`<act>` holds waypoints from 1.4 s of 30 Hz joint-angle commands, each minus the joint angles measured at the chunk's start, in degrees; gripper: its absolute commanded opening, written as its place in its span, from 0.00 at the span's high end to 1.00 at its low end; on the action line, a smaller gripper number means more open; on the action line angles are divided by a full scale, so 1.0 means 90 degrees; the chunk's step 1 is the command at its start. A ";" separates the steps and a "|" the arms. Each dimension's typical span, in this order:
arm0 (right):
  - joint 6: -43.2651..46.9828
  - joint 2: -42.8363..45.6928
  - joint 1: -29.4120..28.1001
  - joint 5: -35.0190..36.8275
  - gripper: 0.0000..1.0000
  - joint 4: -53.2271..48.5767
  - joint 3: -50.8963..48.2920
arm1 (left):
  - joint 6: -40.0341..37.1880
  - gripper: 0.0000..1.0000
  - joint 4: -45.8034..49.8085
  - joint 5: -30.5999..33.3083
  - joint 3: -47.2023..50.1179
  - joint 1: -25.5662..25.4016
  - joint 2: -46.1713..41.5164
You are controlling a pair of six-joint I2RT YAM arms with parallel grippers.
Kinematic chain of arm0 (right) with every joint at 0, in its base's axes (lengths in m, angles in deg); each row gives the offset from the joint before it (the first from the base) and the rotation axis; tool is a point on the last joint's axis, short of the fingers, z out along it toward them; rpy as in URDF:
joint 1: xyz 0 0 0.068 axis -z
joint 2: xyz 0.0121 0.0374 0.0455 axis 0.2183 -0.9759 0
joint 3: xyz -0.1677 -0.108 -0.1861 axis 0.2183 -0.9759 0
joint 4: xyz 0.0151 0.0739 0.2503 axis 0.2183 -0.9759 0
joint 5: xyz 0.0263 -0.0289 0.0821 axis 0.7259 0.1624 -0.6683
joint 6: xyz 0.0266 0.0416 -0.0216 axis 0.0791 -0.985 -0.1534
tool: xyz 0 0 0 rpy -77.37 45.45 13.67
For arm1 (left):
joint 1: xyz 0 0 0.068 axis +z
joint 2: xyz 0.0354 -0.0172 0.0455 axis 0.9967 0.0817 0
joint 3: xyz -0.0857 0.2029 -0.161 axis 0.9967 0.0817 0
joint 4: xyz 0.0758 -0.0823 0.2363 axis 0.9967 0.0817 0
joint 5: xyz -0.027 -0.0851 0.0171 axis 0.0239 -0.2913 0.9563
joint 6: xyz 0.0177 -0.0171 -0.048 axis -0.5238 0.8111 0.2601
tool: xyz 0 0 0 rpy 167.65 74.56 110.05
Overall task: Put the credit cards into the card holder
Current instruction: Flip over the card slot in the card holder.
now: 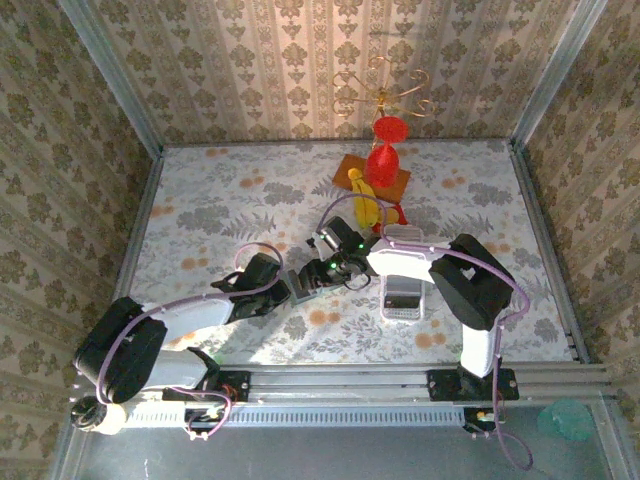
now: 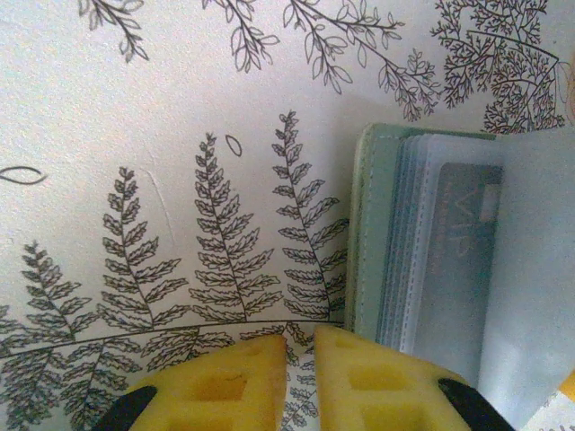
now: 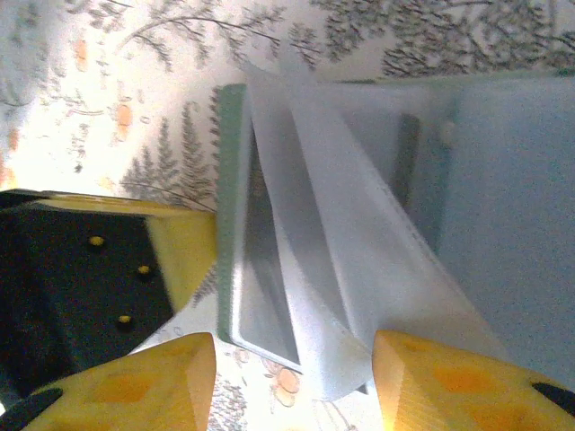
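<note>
One grey card [image 2: 463, 233] tucked in a clear sleeve [image 2: 422, 296] of the sage-green card holder [image 2: 367, 242], open on the fern-print table [image 2: 180, 135]. Just beside its edge, the left hand [image 2: 299, 346], all but clenched, nothing between the yellow fingers. Over the holder, the right hand [image 3: 292, 346], released, fingers spread to either side of a lifted sleeve [image 3: 314, 242]. More credit cards [image 1: 402, 292] in the white tray [image 1: 404, 316], close beside the right arm, near the holder.
</note>
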 commanded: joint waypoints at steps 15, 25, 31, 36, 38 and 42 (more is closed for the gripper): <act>-0.0429 0.0246 -0.0081 -0.0820 0.53 0.0863 -0.0147 | 0.0339 0.85 0.0017 0.0240 0.0393 -0.0086 -0.0399; -0.0035 0.0849 0.0128 -0.1980 0.52 0.1645 -0.0336 | 0.0131 0.78 0.0970 0.0452 0.0422 0.0144 -0.1506; 0.2328 0.2050 0.0768 -0.1658 0.50 0.0026 -0.0354 | -0.0310 0.67 0.1073 0.0279 -0.0027 0.0155 -0.1408; 0.5413 0.3419 0.1199 -0.1086 0.44 -0.1661 -0.0348 | -0.0664 0.62 0.0860 -0.0002 -0.0548 0.0089 -0.0746; 0.6796 0.3937 0.1199 -0.0541 0.40 -0.2060 -0.0596 | -0.0750 0.60 0.0790 -0.0061 -0.0695 0.0055 -0.0511; 0.9040 0.4863 0.1335 0.0690 0.22 -0.2253 -0.1552 | -0.0729 0.56 0.0767 -0.0068 -0.0862 0.0005 -0.0134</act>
